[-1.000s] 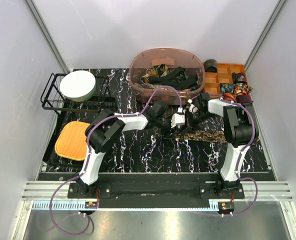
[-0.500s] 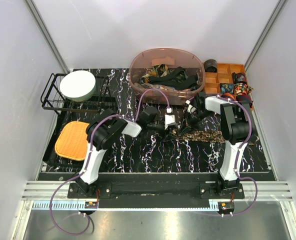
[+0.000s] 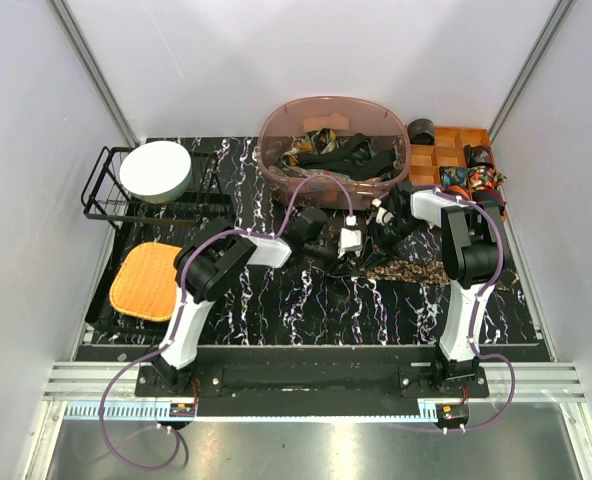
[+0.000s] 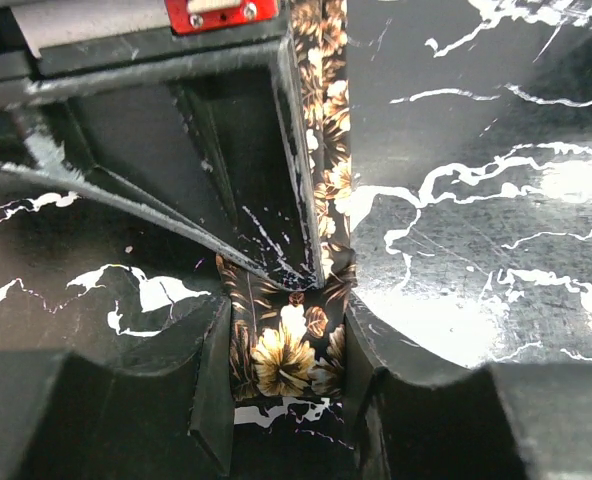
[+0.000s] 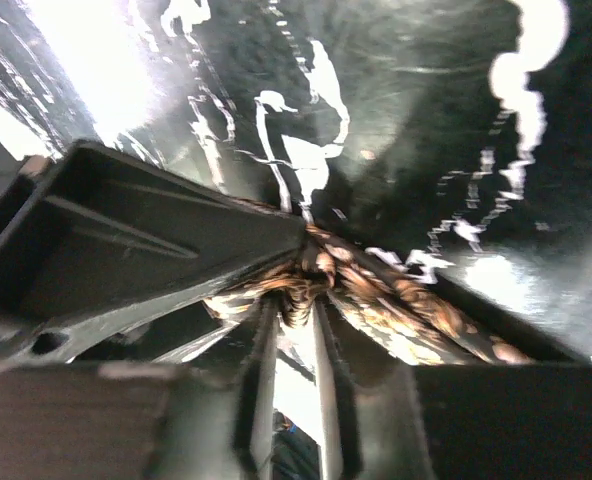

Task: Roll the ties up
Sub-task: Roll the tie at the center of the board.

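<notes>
Surface: a black marble-look surface with white veins (image 3: 306,305) carries everything.
Worked tie: a long dark brown fabric necktie with tan and cream flowers (image 3: 413,270) lies flat on the surface in front of the right arm. It runs from the right side in toward the middle, where both grippers meet at its end.
Left gripper: the left gripper (image 4: 286,325) reaches in low from the left and is clenched on the necktie's end. The fabric fills the gap and touches both fingers, and the rest of the band runs straight away from it.
Right gripper: the right gripper (image 5: 296,305) points down at the same end, close against the left one. Only a narrow slit shows between its fingers. Fabric bunches at the tips, and I cannot tell whether it is pinched or let go.
Tub: a translucent pink oval plastic tub (image 3: 268,150) stands at back centre and holds loose neckties (image 3: 336,152) in a tangle.
Tray: an orange wooden divided tray (image 3: 446,135) sits just beside the tub, with rolled neckties (image 3: 473,178) in its compartments.
Left side: a black wire rack (image 3: 101,190) holds a white round bowl (image 3: 156,170), with an orange woven pad (image 3: 144,280) in front of it.
</notes>
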You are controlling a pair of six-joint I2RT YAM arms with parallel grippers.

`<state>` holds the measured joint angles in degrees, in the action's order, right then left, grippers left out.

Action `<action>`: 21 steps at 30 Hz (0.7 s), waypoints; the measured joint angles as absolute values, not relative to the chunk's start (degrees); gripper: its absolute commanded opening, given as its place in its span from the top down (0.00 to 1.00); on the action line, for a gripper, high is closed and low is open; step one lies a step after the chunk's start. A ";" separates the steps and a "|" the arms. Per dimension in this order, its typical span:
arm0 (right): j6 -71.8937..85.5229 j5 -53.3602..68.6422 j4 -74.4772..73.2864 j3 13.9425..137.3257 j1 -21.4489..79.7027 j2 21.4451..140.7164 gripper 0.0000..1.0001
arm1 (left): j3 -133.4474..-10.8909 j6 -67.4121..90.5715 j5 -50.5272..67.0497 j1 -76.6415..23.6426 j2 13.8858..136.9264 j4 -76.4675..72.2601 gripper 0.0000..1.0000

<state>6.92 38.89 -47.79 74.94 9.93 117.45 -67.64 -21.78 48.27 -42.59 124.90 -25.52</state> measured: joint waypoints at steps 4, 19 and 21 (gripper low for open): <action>4.67 38.44 -48.69 75.02 8.73 117.45 0.46 | -72.47 -26.83 44.12 -43.64 123.63 -12.12 0.90; 7.53 51.11 -37.78 68.49 6.50 113.89 0.60 | -83.24 -34.98 34.13 -44.75 123.24 12.93 0.88; 8.49 51.16 -35.57 68.47 6.87 113.93 0.62 | -83.35 -35.18 33.41 -44.93 123.04 13.82 0.87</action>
